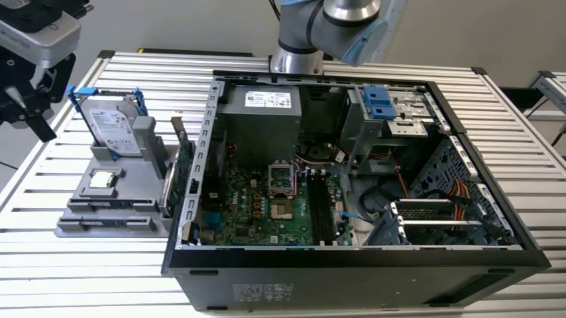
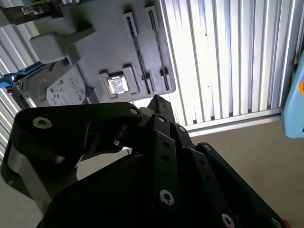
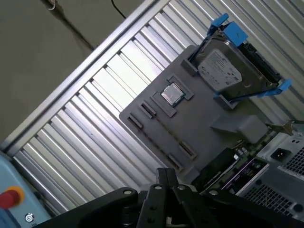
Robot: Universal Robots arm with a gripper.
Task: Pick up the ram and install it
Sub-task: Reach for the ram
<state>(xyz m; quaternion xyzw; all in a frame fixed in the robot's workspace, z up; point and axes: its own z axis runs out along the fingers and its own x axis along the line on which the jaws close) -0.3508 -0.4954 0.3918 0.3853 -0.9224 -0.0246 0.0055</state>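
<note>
Claw (image 1: 37, 122): upper left of the exterior view, up off the slatted table (image 1: 53, 271), just left of the hard drive (image 1: 111, 129) in the frame. In the first wrist view the fingertips (image 3: 163, 175) lie pressed together: clenched, gripping nothing.

Ram (image 1: 115, 223): thin dark blue-green strip standing on edge in a long slot of the grey holder (image 1: 71, 230). It sits in the lower left of the exterior view, along the holder's near edge. Well apart from the claw, untouched.

The same holder carries the hard drive upright at its far end and a small square silver chip (image 1: 103, 178) lying flat in the middle.

Open computer case (image 1: 354, 268): centre and right of the exterior view, just beside the holder. The motherboard (image 1: 252, 212) is exposed inside, and its long dark memory slots (image 1: 320, 213) lie low of centre in the frame. The arm (image 1: 327, 26) rises at top centre, behind the case.
</note>
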